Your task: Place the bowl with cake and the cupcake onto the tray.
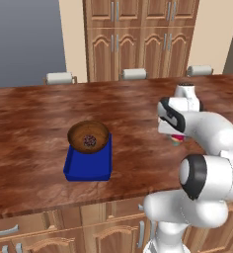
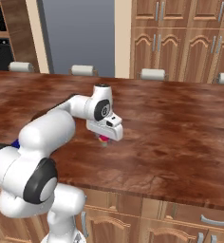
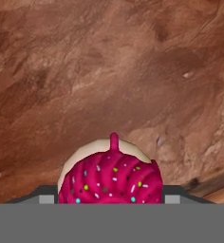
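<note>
Left base view: the bowl with cake already sits on the tray, overhanging its far rim, so I judge a careless approach could knock it; the cupcake peeks from under the hand, well to the tray's right. Right base view: the gripper hides most of the cupcake; I cannot tell whether it touches the countertop. Hand view: the cupcake sits low between the fingers, tips cut off; whether they pinch it I cannot tell, and a weak hold might drop it.

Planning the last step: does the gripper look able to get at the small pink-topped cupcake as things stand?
Probably yes. The gripper hangs right over the small pink-topped cupcake, which sits between its fingers in the hand view. Nothing on the brown wooden counter crowds it; the wooden bowl on the blue tray stands well aside.
</note>
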